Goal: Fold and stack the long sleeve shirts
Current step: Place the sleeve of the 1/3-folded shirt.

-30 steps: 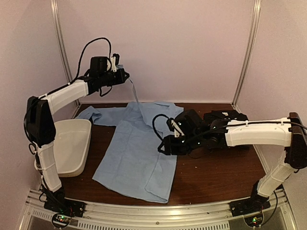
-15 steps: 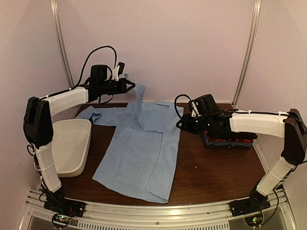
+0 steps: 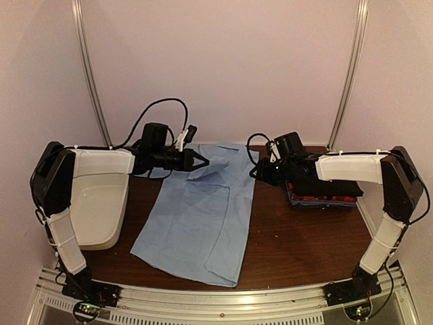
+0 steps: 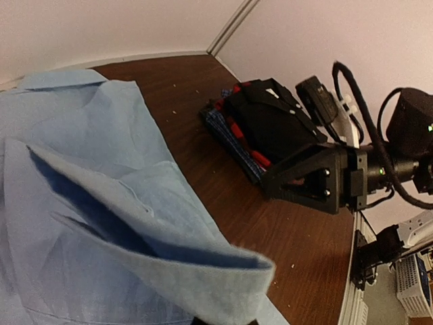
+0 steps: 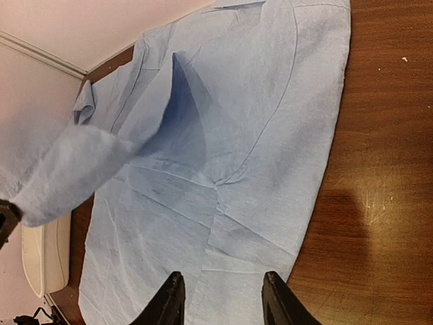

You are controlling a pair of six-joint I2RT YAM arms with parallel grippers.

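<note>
my left claw (image 3: 201,161) pinching the light blue shirt (image 3: 196,223) by its sleeve, now swung down across the body on the bench (image 3: 298,237) | my right claw (image 5: 223,301) part open, backed off beside the folded stack (image 3: 325,195) | sleeve fold nearly laid, I judge

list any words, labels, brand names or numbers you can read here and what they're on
No text can be read in any view.
The light blue shirt and the white tub show no print.
A small white patch on the black folded shirt is too blurred to read.

No legible text or labels
</note>
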